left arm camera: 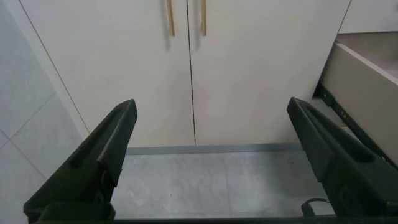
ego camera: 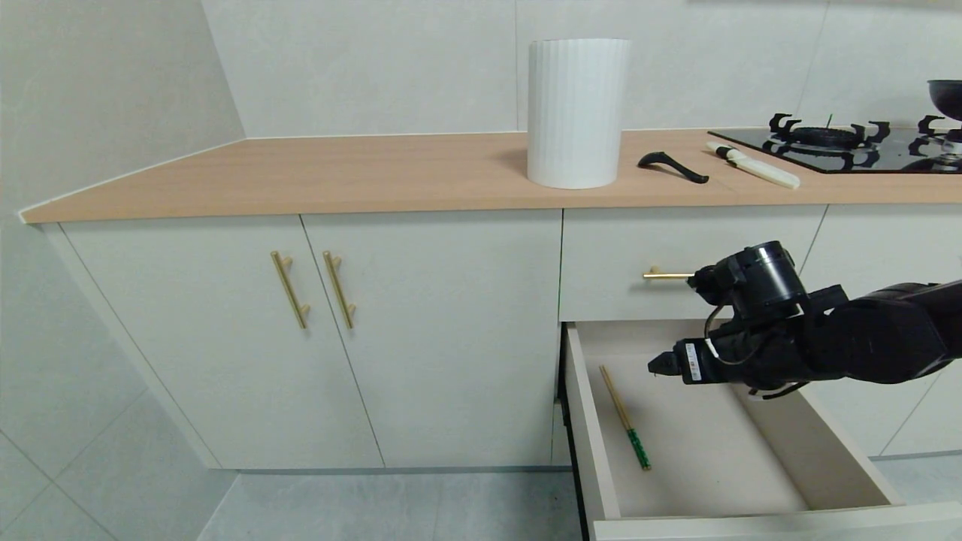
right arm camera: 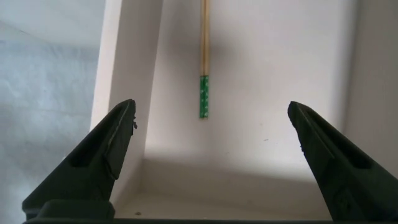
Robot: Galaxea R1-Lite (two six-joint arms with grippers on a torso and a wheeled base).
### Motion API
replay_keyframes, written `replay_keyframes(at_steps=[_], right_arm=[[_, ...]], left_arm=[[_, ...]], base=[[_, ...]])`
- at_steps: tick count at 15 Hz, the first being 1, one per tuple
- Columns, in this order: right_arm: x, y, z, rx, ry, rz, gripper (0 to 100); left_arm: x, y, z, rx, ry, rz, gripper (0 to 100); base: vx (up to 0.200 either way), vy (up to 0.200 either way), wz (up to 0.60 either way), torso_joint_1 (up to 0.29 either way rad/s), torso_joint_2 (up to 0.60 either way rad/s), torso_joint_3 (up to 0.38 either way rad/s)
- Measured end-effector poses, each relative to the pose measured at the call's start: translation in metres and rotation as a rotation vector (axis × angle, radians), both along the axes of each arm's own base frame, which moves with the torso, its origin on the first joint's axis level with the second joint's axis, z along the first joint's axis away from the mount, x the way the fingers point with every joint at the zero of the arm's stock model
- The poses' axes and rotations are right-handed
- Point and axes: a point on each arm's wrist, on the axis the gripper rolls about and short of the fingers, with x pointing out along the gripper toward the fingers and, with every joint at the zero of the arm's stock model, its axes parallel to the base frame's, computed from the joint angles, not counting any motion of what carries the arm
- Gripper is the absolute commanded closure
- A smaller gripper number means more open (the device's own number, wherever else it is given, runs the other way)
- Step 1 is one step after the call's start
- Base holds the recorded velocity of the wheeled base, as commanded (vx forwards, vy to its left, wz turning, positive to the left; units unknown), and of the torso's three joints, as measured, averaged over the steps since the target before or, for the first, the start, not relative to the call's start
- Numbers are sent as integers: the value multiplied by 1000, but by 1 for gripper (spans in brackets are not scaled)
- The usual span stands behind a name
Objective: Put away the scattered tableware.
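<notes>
Drawer (ego camera: 590, 421): pulled open below the counter (ego camera: 338, 173), right of the cabinet doors (ego camera: 316, 330).

Chopsticks (ego camera: 624, 428): one pair, wood with green ends. They lie flat on the drawer floor near its left wall, green ends toward the drawer front. The right wrist view shows them (right arm camera: 203, 62) beside the drawer wall (right arm camera: 124, 74).

Right gripper (ego camera: 657, 366): hangs over the open drawer, pointing left, above the chopsticks and not touching them. Its fingers (right arm camera: 112, 149) are spread wide with nothing between them.

Left gripper (left arm camera: 211, 106): fingers (left arm camera: 106, 149) spread wide and empty, facing the cabinet doors (left arm camera: 186, 62) and the floor.

Counter items:
- White ribbed canister (ego camera: 577, 113), upright.
- Black utensil (ego camera: 671, 165), just right of the canister.
- Pale knife (ego camera: 751, 165), between the utensil and the hob (ego camera: 842, 146).
</notes>
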Motion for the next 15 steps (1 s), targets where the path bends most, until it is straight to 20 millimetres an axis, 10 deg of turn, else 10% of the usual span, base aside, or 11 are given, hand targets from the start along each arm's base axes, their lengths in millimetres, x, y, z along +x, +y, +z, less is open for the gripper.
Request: replay_keyframes(at_steps=[15], right_arm=[[-39, -43, 64, -35, -202, -13, 0]], left_arm=[[0, 0, 0, 0, 1, 0, 0]], base=[[0, 0, 0, 135, -392, -255]])
